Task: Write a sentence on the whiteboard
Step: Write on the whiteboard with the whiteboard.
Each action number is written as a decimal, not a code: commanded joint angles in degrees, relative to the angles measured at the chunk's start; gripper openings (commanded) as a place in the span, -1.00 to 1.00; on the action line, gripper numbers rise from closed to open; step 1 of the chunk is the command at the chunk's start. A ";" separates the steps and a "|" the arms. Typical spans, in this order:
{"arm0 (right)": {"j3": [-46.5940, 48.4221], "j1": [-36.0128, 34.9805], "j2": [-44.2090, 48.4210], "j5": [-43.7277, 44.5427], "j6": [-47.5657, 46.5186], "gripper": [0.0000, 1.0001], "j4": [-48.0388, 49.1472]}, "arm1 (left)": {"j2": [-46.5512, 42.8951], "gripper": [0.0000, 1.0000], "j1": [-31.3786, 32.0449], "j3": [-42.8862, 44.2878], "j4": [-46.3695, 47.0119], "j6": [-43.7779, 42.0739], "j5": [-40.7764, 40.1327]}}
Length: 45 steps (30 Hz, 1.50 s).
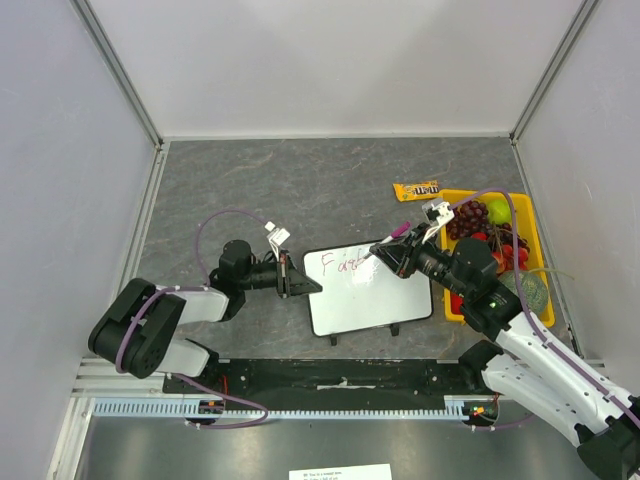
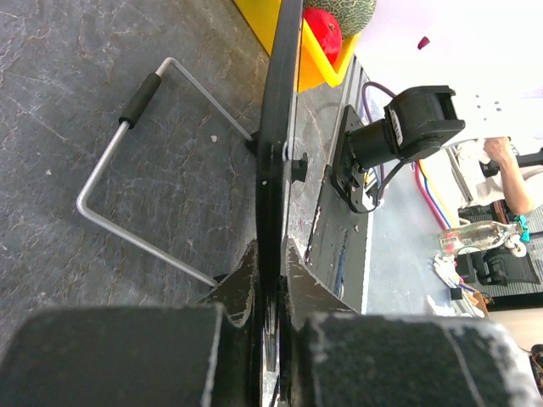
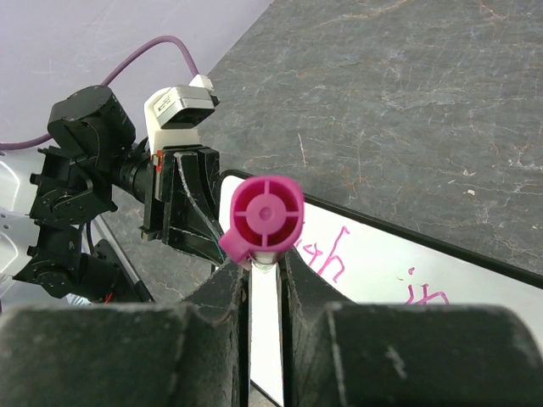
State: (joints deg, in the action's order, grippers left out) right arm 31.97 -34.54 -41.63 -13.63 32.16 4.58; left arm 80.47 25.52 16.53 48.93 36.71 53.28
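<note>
One grey, veined surface (image 1: 300,180) carries everything, walled in by pale panels. Two arms reach over it from the near edge: the left arm (image 1: 150,320) bends in low from the left, and the right arm (image 1: 540,370) comes up from the near right corner.

Between them lies the whiteboard (image 1: 375,300), white with a thin black frame, near the front middle of the surface and turned slightly, its two black feet at the near edge. To its right, close by but apart, sits a yellow tray (image 1: 536,250) heaped with fruit, dark grapes (image 1: 470,218) and a green apple (image 1: 497,210) among it.

The left tool (image 1: 298,284) is clamped on the whiteboard's left edge; its wrist view shows the black frame running edge-on between the closed fingers (image 2: 297,280), and a bent wire leg (image 2: 141,97) with a black sleeve reaching out from the frame. The right tool (image 1: 383,253) hangs over the board's upper right part, gripping a pink marker (image 3: 263,216) whose round end faces the wrist camera.

An orange candy packet (image 1: 417,189) lies beyond the board, just left of the tray's far corner.

Smallest is the sentence (image 1: 345,268): pink handwriting along the board's top, with "th" and "in" readable from the right wrist.
</note>
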 commanded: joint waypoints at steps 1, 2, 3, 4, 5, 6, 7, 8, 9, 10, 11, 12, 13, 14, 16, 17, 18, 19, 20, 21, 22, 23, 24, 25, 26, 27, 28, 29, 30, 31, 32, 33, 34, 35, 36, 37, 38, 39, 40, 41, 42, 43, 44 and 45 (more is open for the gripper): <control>-0.06 -0.08 0.84 0.27 -1.40 -1.00 0.96 | -0.83 -0.96 1.20 0.60 -8.48 -7.08 -1.06; -0.15 0.00 0.85 0.44 -1.31 -1.00 0.96 | -1.71 -0.96 1.29 0.43 -9.63 -7.52 -1.42; -0.06 -0.08 0.76 0.62 -1.57 -1.00 0.61 | -2.33 -0.96 1.29 0.08 -10.42 -7.88 -1.94; -0.15 0.00 0.76 0.88 -1.92 -1.00 0.43 | -2.94 -0.96 1.29 -0.10 -11.04 -7.97 -2.38; -0.15 -0.08 0.67 1.14 -2.19 -1.00 0.08 | -3.38 -0.96 1.29 -0.19 -11.39 -7.97 -2.47; -0.15 -0.08 0.76 1.58 -2.54 -1.00 -0.18 | -3.73 -0.96 1.29 -0.10 -12.18 -8.40 -2.56; -0.06 -0.08 0.58 1.76 -2.72 -1.00 -0.36 | -4.00 -0.96 1.29 0.16 -13.67 -9.54 -2.91; -0.06 0.00 0.49 2.02 -2.72 -1.00 -0.27 | -4.09 -0.96 1.29 0.34 -15.34 -9.90 -3.35; -0.06 -0.08 0.41 2.11 -2.81 -1.00 -0.19 | -4.18 -0.96 1.29 0.25 -15.61 -9.73 -3.53; 0.11 -0.08 0.06 2.20 -2.98 -1.00 -0.01 | -4.18 -0.96 1.29 0.17 -15.70 -9.64 -3.62; 0.29 -0.08 -0.29 2.11 -3.16 -1.00 -0.01 | -4.18 -0.96 1.29 0.16 -15.70 -9.64 -3.53; 0.55 -0.08 -0.91 2.20 -3.42 -1.00 -0.01 | -4.35 -0.96 1.29 0.16 -15.88 -9.73 -3.70; 0.81 -0.26 -1.26 2.46 -3.60 -1.00 -0.10 | -4.44 -0.96 1.38 0.16 -16.49 -9.99 -4.14; 0.99 -0.61 -1.53 2.81 -3.86 -1.00 -0.10 | -4.61 -0.96 1.29 0.08 -16.50 -9.99 -4.41; 1.43 -1.66 -1.70 3.78 -4.30 -1.00 0.08 | -4.53 -0.96 1.29 0.16 -16.58 -10.08 -4.67; 1.69 -2.45 -1.88 4.57 -4.56 -1.00 0.17 | -4.27 -0.96 1.38 0.25 -16.76 -9.99 -4.67; 2.04 -3.59 -1.79 5.45 -5.17 -1.00 0.08 | -4.27 -0.96 1.29 0.34 -17.02 -10.08 -4.76; 2.22 -4.73 -1.62 6.32 -5.96 -1.00 0.17 | -4.18 -0.96 1.29 0.43 -17.02 -10.08 -4.67; 2.40 -6.31 -1.18 7.72 -6.58 -1.00 0.25 | -4.09 -0.96 1.29 0.43 -17.11 -10.16 -4.76; 2.40 -7.72 -0.74 9.39 -7.28 -1.00 0.08 | -4.18 -0.96 1.29 0.43 -17.11 -10.08 -4.93; 2.31 -8.77 -0.39 10.45 -7.81 -1.00 -0.01 | -4.18 -0.96 1.29 0.43 -17.37 -10.25 -5.11; 2.14 -9.66 -0.04 11.25 -8.08 -1.00 0.08 | -4.26 -0.96 1.29 0.52 -17.55 -10.25 -5.29; 1.87 -10.19 0.40 11.69 -8.17 -1.00 0.43 | -4.35 -0.96 1.29 0.52 -17.64 -10.25 -5.46; 1.52 -10.45 0.58 11.69 -8.26 -1.00 0.60 | -4.35 -0.96 1.29 0.52 -17.90 -10.34 -5.64; 1.17 -10.63 1.02 11.78 -8.26 -1.00 0.69 | -4.35 -0.96 1.29 0.52 -17.90 -10.43 -5.64; 1.00 -10.63 1.11 11.78 -8.34 -1.00 0.52 | -4.44 -0.96 1.29 0.43 -17.90 -10.26 -5.73; 0.73 -10.63 1.28 12.04 -8.26 -1.00 0.61 | -4.35 -0.96 1.29 0.43 -17.99 -10.34 -5.81; 0.38 -10.63 1.63 12.22 -8.08 -1.00 0.69 | -4.27 -0.96 1.29 0.52 -18.08 -10.34 -5.82; 0.20 -10.63 1.90 12.31 -7.91 -1.00 0.78 | -4.18 -0.96 1.29 0.52 -17.99 -10.25 -5.73; 0.12 -10.63 1.99 12.31 -7.73 -1.00 0.87 | -4.26 -0.96 1.38 0.60 -18.08 -10.25 -5.73; 0.03 -10.63 1.99 12.31 -7.73 -1.00 0.78 | -4.27 -0.96 1.29 0.60 -18.16 -10.25 -5.81; 0.03 -10.63 1.90 12.31 -7.55 -1.00 0.87 | -4.35 -0.96 1.29 0.52 -18.17 -10.25 -5.73; -0.15 -10.63 1.99 12.14 -7.55 -1.00 1.04 | -4.44 -0.96 1.29 0.52 -18.08 -10.43 -5.73; -0.32 -10.63 2.16 12.13 -7.55 -1.00 1.22 | -4.44 -0.96 1.29 0.43 -18.25 -10.43 -5.90; -0.50 -10.63 2.42 12.13 -7.38 -1.00 1.31 | -4.35 -0.96 1.29 0.52 -18.25 -10.43 -5.99; -0.50 -10.63 2.43 12.13 -7.46 -1.00 1.31 | -4.27 -0.96 1.29 0.52 -18.25 -10.34 -5.90; -0.50 -10.63 2.69 12.13 -7.47 -1.00 1.14 | -4.09 -0.96 1.38 0.60 -18.25 -10.34 -5.90; -0.59 -10.63 2.86 12.05 -7.47 -1.00 1.05 | -4.09 -0.96 1.38 0.60 -18.25 -10.43 -5.90; -0.76 -10.63 3.04 12.05 -7.55 -1.00 0.96 | -4.18 -0.96 1.29 0.60 -18.25 -10.34 -5.90; -0.94 -10.63 3.30 12.05 -7.55 -1.00 0.78 | -4.18 -0.96 1.29 0.60 -18.25 -10.34 -5.99; -1.11 -10.63 3.57 12.13 -7.64 -1.00 0.78 | -4.26 -0.96 1.29 0.60 -18.25 -10.34 -5.99; -1.29 -10.63 3.83 12.31 -7.64 -1.00 0.70 | -4.27 -0.96 1.29 0.60 -18.34 -10.34 -5.99; -1.38 -10.63 4.09 12.40 -7.47 -1.00 0.52 | -4.27 -0.96 1.29 0.60 -18.34 -10.34 -6.08; -1.38 -10.63 4.27 12.48 -7.47 -1.00 0.52 | -4.27 -0.96 1.20 0.60 -18.43 -10.34 -6.08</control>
State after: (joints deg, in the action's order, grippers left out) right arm 31.16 -44.88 -38.76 -2.52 25.32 3.75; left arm 75.37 26.17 17.74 37.65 33.15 51.00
